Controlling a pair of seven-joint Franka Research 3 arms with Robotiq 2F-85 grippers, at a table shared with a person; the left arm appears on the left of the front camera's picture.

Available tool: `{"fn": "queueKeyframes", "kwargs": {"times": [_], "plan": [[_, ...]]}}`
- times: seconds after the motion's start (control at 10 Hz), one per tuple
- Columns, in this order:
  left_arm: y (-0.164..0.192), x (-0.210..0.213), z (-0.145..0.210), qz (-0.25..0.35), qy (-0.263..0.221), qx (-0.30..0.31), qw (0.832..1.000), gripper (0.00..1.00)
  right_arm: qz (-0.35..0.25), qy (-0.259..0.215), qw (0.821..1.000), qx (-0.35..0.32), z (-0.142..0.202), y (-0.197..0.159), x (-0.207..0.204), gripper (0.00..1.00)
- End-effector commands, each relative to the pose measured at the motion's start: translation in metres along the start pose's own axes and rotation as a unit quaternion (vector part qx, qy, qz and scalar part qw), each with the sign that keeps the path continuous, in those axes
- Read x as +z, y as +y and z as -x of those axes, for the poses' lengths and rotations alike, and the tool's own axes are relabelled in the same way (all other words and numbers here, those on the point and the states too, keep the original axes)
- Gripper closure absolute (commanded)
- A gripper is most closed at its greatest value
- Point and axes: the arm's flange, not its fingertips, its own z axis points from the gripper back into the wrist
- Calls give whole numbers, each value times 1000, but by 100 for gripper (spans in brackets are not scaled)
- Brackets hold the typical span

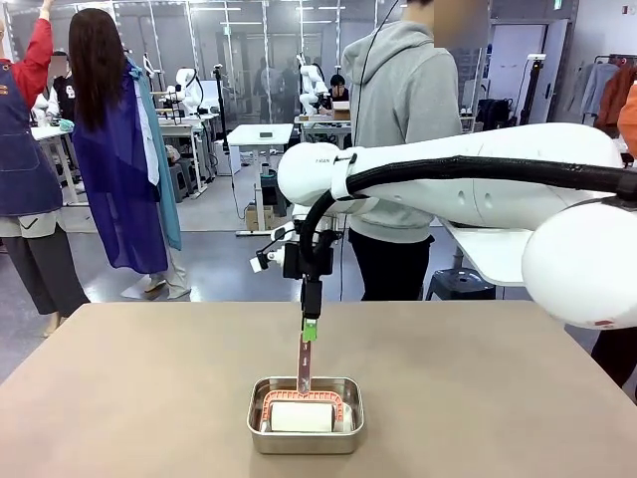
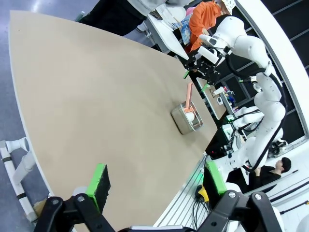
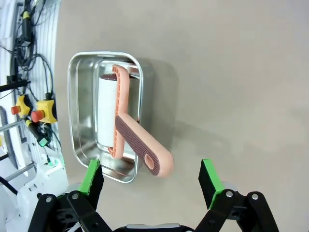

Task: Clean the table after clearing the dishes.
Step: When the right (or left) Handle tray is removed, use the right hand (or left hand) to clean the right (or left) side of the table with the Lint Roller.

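Just below the wide-open, empty right claw (image 3: 150, 170), the table (image 3: 231, 72) bears a roller (image 3: 136, 141).

- Shiny metal tin (image 1: 305, 442), lower centre of front view, holding white roller (image 1: 301, 417) with salmon-red frame; ribbed handle (image 3: 139, 144) tilted up over the rim.
- Person in grey hoodie (image 1: 403, 110), upper centre-right, standing.
- Person in blue smock (image 1: 119, 159), upper left.
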Motion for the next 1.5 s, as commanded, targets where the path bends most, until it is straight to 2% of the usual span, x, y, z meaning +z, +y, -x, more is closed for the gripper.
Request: {"fn": "queueKeyframes", "kwargs": {"times": [0.0,0.4,0.8,1.0,1.1,1.2,1.3,1.4], "plan": [[-6,2,3,-1,5,-2,1000,1,-49,-10,999,9,-12,-24,4,0],[-6,2,3,-1,5,-2,1000,1,-96,-20,995,-3,-16,-38,-18,0],[-6,2,3,-1,5,-2,1000,1,-127,15,992,-9,-29,-41,-39,0],[-6,2,3,-1,5,-2,1000,1,-126,15,992,-11,-28,-40,-40,0],[-6,2,3,-1,5,-2,1000,1,-128,22,992,-9,-28,-37,-39,6],[-6,2,3,-1,5,-2,1000,1,-125,24,992,-11,-28,-36,-38,38],[-6,2,3,-1,5,-2,1000,1,-123,25,992,-13,-27,-35,-37,65],[-6,2,3,-1,5,-2,1000,1,-125,28,992,-14,-25,-35,-36,97]]}}
